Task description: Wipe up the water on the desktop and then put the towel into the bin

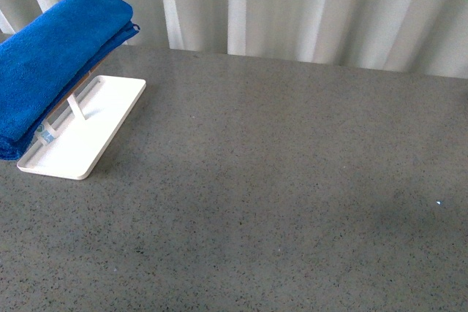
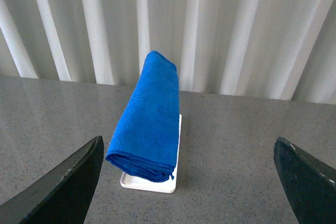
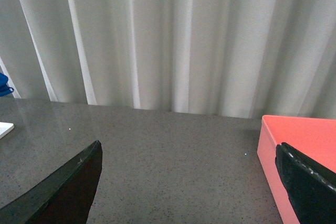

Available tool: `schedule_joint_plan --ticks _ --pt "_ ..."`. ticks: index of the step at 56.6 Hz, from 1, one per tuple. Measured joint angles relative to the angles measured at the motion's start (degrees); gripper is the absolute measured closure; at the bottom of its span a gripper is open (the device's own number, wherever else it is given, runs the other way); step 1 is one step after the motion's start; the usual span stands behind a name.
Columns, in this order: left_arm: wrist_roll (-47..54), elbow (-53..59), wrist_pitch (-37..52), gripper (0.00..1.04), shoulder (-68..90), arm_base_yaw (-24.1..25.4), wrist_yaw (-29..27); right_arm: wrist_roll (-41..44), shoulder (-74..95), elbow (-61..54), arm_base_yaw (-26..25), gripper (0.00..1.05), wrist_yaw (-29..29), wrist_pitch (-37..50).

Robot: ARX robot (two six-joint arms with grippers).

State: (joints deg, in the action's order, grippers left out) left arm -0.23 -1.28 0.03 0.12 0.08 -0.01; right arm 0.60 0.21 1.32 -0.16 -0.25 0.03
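Black, wedge-shaped fingers of the left claw point(image 2: 188, 142) stood spread wide and held nothing. Beneath them lay the dark-grey, speckled, stone-like table point(image 1: 292, 180), matte and bare across its middle and right side. No puddle could be made out with certainty.

Straight ahead of the left claw, in line with the gap between its fingers, sat the thick bright-blue plush towel point(image 2: 149, 119), folded in layers. It rested over a small white rectangular plastic tray point(image 2: 152, 184), propped on a thin white support point(image 1: 77, 105). The towel's long axis ran away from the claw, with its near folded end facing it. The left arm looked plainly the nearer one.

The right claw point(image 3: 188, 145) was likewise spread and empty, well apart from the towel. A coral-red box-shaped bin point(image 3: 302, 140) showed in its wrist view. Open table lay beside the tray toward the middle. Farthest back, a white pleated curtain point(image 1: 292, 5) hung along the table's far edge.
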Motion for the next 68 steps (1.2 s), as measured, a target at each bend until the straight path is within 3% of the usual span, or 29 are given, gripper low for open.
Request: schedule_joint_plan --ticks 68 --pt "0.00 0.00 0.00 0.07 0.00 0.00 0.00 0.00 0.00 0.00 0.00 0.07 0.00 0.00"
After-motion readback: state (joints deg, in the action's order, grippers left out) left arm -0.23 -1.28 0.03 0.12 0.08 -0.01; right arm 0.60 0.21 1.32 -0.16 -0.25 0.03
